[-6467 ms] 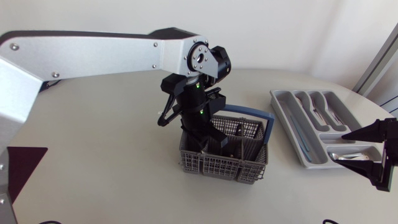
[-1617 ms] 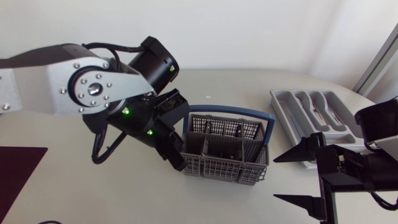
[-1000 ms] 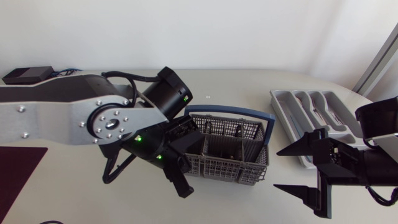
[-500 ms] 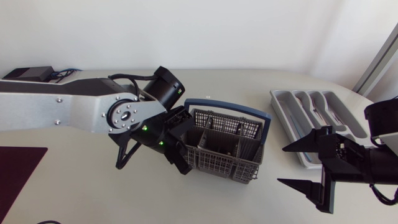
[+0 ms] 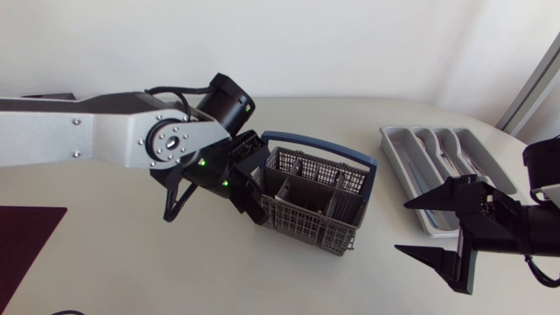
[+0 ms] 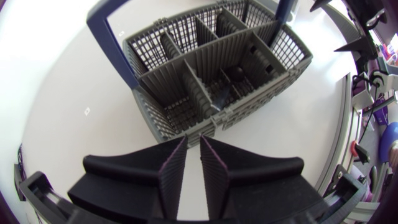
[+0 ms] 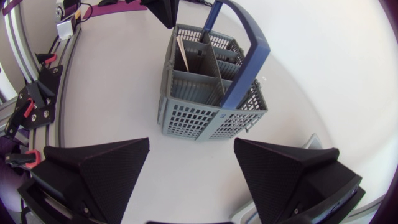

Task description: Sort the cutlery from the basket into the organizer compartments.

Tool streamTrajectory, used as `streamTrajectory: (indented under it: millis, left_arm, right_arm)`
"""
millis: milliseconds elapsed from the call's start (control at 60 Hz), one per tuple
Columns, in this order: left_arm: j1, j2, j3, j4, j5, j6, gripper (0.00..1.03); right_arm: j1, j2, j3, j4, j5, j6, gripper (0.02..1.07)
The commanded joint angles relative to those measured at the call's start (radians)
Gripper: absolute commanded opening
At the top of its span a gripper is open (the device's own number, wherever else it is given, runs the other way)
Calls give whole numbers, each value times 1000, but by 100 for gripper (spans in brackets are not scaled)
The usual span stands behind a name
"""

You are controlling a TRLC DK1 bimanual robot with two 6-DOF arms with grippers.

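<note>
The grey mesh cutlery basket with a blue handle stands mid-table, turned askew. In the left wrist view the basket holds a dark piece of cutlery in one cell. My left gripper is at the basket's left corner. Its fingers leave only a thin slit, my left gripper has nothing in it, and the tips are right at the basket's wall. My right gripper hangs open to the right of the basket. From my right gripper the basket lies ahead. The grey organizer sits at the right.
Several spoons and forks lie in the organizer's compartments. My left arm spans the table's left half. Bare tabletop lies in front of the basket and between the basket and the organizer.
My left gripper has swung from the basket's front-left corner up along its left side. The basket has turned a little. My right gripper has moved in toward the basket.
</note>
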Motion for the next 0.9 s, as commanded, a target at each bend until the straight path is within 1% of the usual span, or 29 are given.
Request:
streamTrajectory:
  millis: [0,83,200,317,533,617,883]
  left_arm:
    - [13,-16,87,-28,11,-55,25]
    - [20,12,140,-65,21,-103,25]
    - [45,65,212,-117,58,-157,25]
    - [56,125,261,-169,87,-190,25]
    - [36,220,347,-269,94,-261,25]
    - [33,245,368,-289,121,-276,25]
    - [17,280,391,-300,140,-296,25]
  right_arm:
    - [-11,24,36,9,-9,55,102]
    - [-24,31,45,15,-10,74,102]
    - [-25,34,44,30,-10,110,102]
    - [-21,32,58,33,-10,162,102]
    - [18,21,76,18,-10,239,102]
    - [24,21,71,18,-10,240,102]
    - [30,15,53,20,-18,229,102]
